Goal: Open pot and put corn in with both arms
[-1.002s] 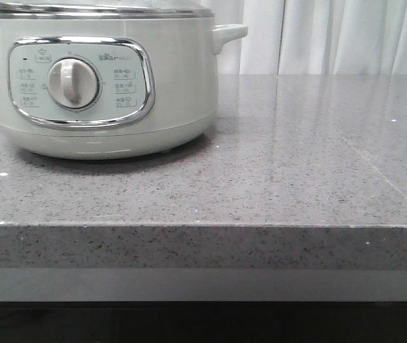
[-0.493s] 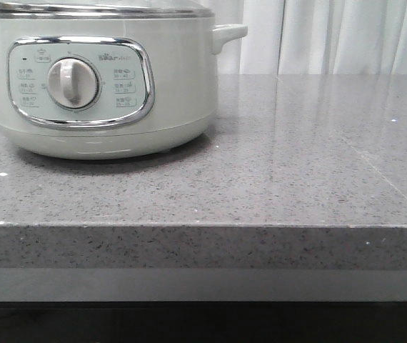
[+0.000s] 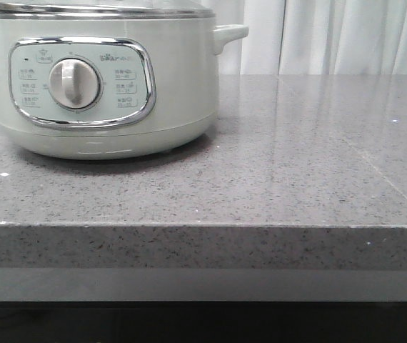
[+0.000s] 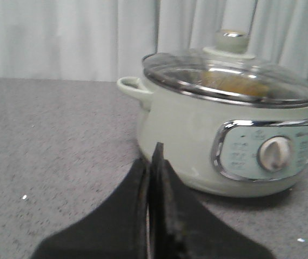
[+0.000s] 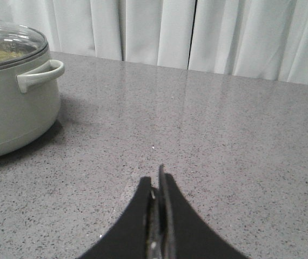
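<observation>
Round glossy pot [image 3: 175, 86], speckled stone counter [image 3: 296, 171]

One pot [image 3: 103, 78] stands on one counter [image 3: 296, 164]. It carries one lid [image 4: 229, 78] with one knob [image 4: 231, 40], one dial [image 3: 74, 83], and two side handles. Two grippers, left [image 4: 153, 162] and right [image 5: 158, 186], show near the pot.

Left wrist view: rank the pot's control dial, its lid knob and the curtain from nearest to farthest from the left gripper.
1. Control dial: on the front panel of the pot, facing the left gripper, whose fingers are shut.
2. Lid knob: on top of the glass lid, set farther back than the dial.
3. Curtain: behind the countertop, beyond the pot.
</observation>
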Available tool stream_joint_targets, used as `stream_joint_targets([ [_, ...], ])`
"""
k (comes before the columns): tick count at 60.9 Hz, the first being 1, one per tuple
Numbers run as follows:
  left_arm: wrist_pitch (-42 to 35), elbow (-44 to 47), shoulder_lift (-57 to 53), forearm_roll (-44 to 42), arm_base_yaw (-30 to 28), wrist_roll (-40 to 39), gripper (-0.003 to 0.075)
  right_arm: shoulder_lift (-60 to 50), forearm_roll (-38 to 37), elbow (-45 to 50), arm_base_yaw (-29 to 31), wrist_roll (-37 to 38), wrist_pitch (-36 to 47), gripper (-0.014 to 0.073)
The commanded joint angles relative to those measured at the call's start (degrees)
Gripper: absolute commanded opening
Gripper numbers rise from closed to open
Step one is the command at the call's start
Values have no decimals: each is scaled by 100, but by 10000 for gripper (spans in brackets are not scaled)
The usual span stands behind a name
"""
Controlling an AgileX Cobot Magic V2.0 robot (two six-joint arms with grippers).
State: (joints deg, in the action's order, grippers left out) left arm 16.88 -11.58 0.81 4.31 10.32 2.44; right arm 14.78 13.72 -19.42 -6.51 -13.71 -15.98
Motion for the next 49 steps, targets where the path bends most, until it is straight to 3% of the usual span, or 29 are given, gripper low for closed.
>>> stream_joint_targets([
  [1, -515, 155, -137, -7, -293, -110, -18, 47, 19, -143, -2, -21, 495, -68],
  [23, -1281, 1194, -248, 15, -545, -110, -18, 47, 19, -143, -2, -21, 495, -68],
  [49, -1173, 1195, -236, 26, -1046, -110, -18, 47, 19, -143, -2, -21, 495, -68],
])
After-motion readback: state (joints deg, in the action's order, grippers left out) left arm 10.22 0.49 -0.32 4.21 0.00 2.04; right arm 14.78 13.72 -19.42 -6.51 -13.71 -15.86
